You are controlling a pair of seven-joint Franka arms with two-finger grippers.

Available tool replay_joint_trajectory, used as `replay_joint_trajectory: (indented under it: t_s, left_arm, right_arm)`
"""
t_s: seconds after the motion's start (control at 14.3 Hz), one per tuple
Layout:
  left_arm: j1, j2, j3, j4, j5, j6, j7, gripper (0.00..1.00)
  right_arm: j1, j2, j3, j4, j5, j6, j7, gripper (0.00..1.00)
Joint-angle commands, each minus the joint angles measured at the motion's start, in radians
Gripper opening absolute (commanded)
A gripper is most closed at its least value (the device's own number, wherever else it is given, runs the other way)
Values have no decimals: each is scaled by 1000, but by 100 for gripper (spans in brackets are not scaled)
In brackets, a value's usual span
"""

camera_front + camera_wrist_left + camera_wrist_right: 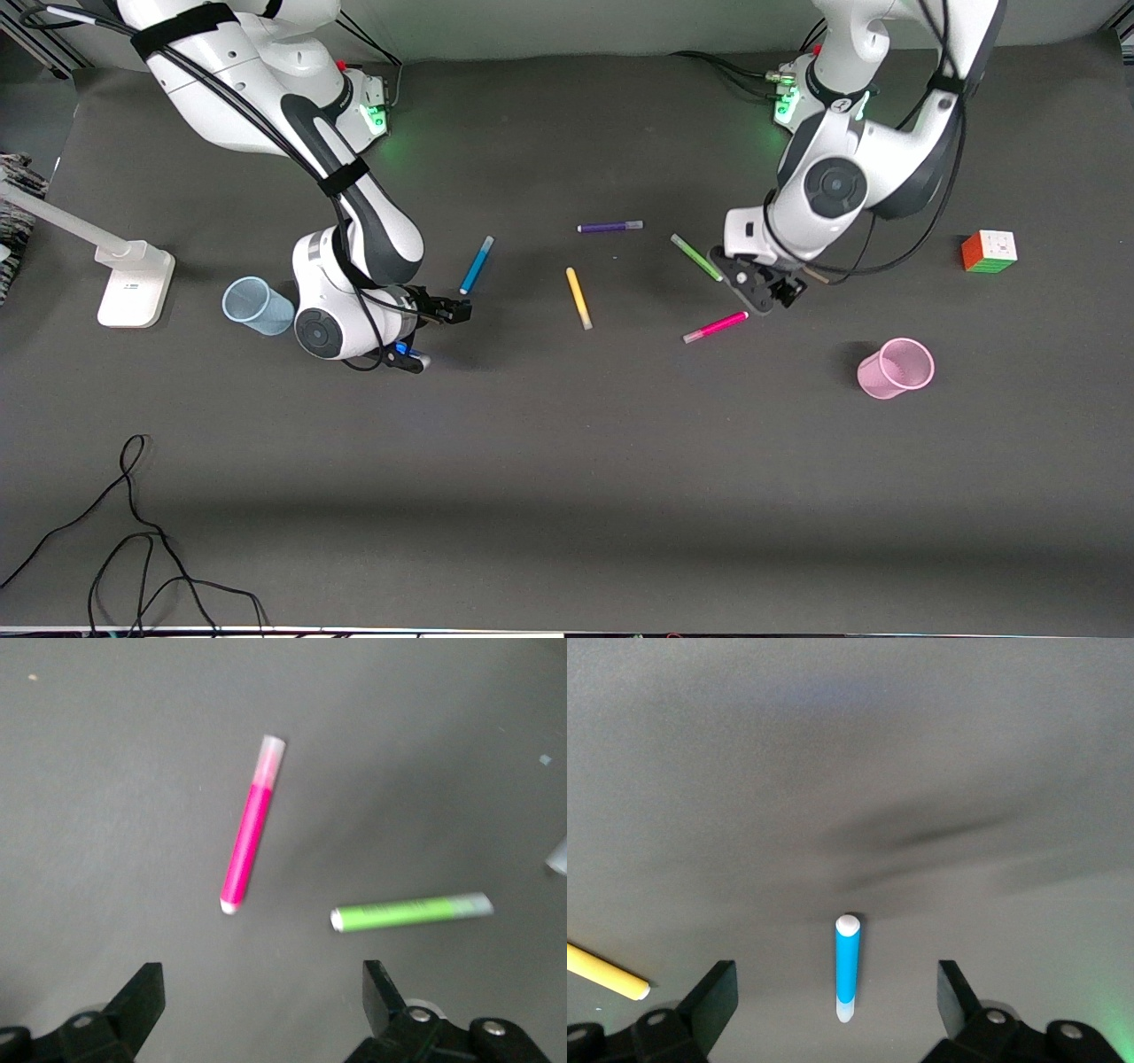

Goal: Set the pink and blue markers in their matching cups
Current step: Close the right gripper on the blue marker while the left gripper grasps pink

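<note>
The pink marker [716,327] lies on the dark table, near the middle toward the left arm's end. My left gripper [769,297] hangs open and empty just beside it; in the left wrist view [262,990] the pink marker [246,837] lies ahead of the open fingers, outside them. The pale pink cup [897,368] stands nearer the front camera. The blue marker [476,265] lies toward the right arm's end. My right gripper [440,336] is open and empty beside it; in the right wrist view [837,990] the blue marker's [847,967] pale cap reaches between the fingers. The pale blue cup [257,306] sits beside the right wrist.
A green marker [695,257] lies close to the left gripper and shows in the left wrist view [412,912]. A yellow marker [578,298] and a purple marker [609,227] lie mid-table. A colour cube [989,251], a white stand [133,282] and loose cables [133,532] sit at the edges.
</note>
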Motion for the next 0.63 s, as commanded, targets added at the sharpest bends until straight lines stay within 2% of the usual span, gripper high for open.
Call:
replay_joint_trajectory:
  t_s: [0.0, 0.56]
  left_arm:
    - [3, 96, 4, 14, 13, 106, 8, 99]
    - [-12, 244, 58, 20, 50, 269, -2, 99]
  right_arm:
    - [2, 14, 0, 0, 68, 18, 17, 100]
    - [28, 58, 0, -27, 73, 41, 44, 96]
